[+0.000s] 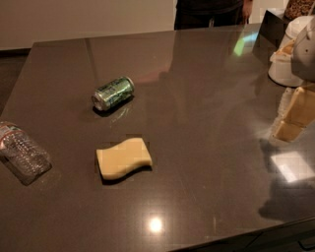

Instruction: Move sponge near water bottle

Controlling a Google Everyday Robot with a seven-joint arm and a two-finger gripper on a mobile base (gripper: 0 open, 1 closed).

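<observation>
The sponge (123,157), a flat pale yellow foam block with wavy edges, lies on the dark table (206,98), left of its middle and toward the front. The water bottle (22,153), clear ribbed plastic with a white-and-red label band, lies on its side at the table's left edge, well left of the sponge. My gripper (294,118) hangs at the far right edge of the view, above the table's right side, far from the sponge and holding nothing that I can see.
A green soda can (113,92) lies on its side behind the sponge. White arm parts (293,54) fill the upper right. A person in dark clothes (211,12) stands behind the table's far edge.
</observation>
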